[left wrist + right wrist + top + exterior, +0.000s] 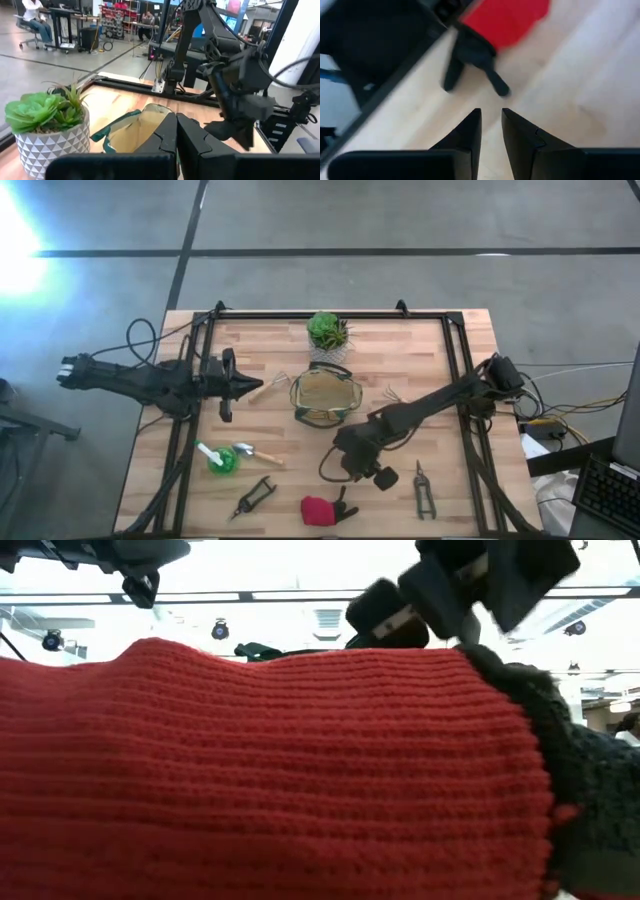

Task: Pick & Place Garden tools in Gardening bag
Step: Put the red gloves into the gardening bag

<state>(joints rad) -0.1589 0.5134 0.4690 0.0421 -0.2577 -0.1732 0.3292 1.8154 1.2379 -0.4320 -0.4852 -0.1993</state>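
The red-and-black item (322, 509) lies flat near the table's front edge; it fills the low view (270, 770). My right gripper (490, 120) hovers just behind it (348, 472), slanting down, narrowly open with nothing between its fingers. The tan gardening bag (325, 395) stands open-mouthed mid-table. My left gripper (176, 131) is shut and level, held high to the bag's left (256, 387). A rake fork (272, 383), a trowel (255, 452), a green-and-white tool (216, 458) and two black pruners (254, 496) (424, 490) lie on the wood.
A green plant in a white pot (327, 332) stands just behind the bag, near the table's far edge. A black frame (330, 315) runs along the far edge and both sides. Bare wood shows between the bag and the tools at the front.
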